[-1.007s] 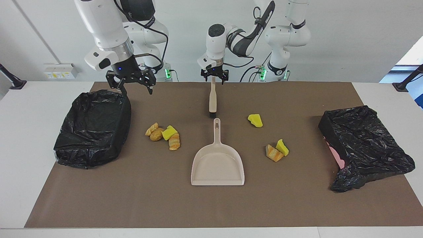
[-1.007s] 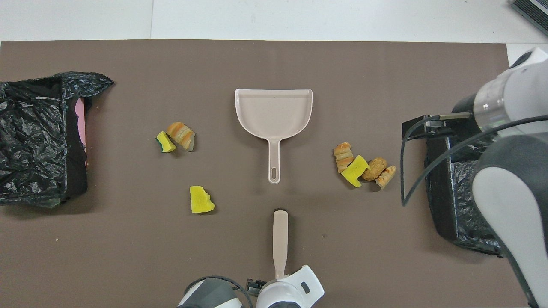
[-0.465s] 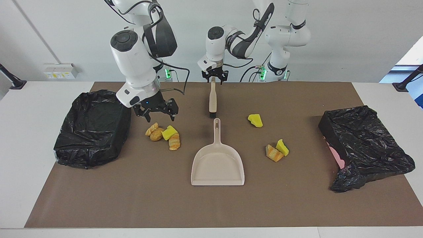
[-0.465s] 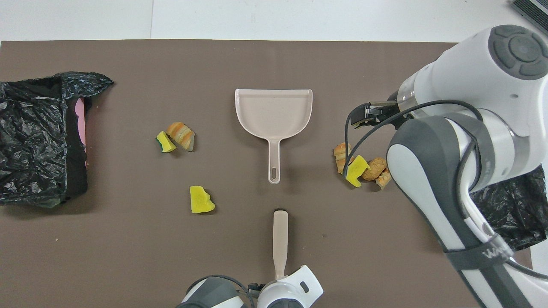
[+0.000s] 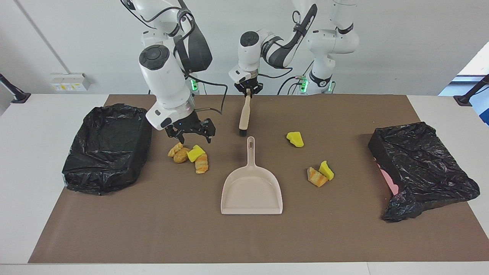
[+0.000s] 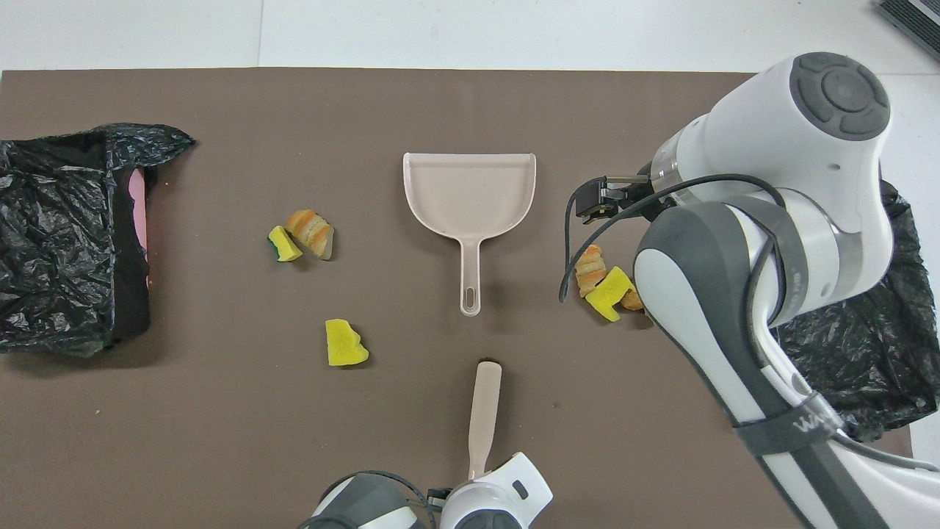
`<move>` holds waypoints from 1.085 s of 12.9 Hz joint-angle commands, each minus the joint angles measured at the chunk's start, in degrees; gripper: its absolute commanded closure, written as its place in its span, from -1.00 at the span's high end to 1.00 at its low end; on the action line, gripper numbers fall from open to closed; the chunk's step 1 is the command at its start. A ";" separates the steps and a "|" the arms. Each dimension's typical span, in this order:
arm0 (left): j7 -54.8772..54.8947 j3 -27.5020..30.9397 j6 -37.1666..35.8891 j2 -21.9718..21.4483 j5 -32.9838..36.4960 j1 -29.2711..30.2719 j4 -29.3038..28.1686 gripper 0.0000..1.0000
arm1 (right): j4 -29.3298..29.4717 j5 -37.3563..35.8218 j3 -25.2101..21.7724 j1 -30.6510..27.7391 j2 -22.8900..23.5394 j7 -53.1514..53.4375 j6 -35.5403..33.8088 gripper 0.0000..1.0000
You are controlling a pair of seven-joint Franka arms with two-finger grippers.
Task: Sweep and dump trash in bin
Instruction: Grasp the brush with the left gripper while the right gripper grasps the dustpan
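Two black-bagged bins [image 5: 105, 147] [image 5: 422, 168], one at each end of a brown mat [image 5: 244, 236]; beige dustpan [image 5: 252, 187] mid-mat. Right gripper [image 5: 193, 139] spread open, empty, over four trash chunks [image 5: 190, 154] beside the bin at its end. Left gripper [image 5: 248, 91] clamped on brush [image 5: 243, 118] handle, bristles near dustpan handle. Remaining trash: a pair [image 5: 320, 173] and one yellow piece [image 5: 295, 139] toward left arm's end

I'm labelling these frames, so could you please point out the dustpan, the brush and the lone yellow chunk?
dustpan [image 5: 251, 191]: facing view, middle of the pan.
brush [image 5: 243, 116]: facing view, on its beige handle.
lone yellow chunk [image 6: 345, 343]: overhead view, its top face.
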 commanded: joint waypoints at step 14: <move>31.74 34.38 -24.92 -6.87 9.51 2.88 15.36 -1.00 | -0.64 0.40 0.25 3.56 2.43 6.03 7.58 1.00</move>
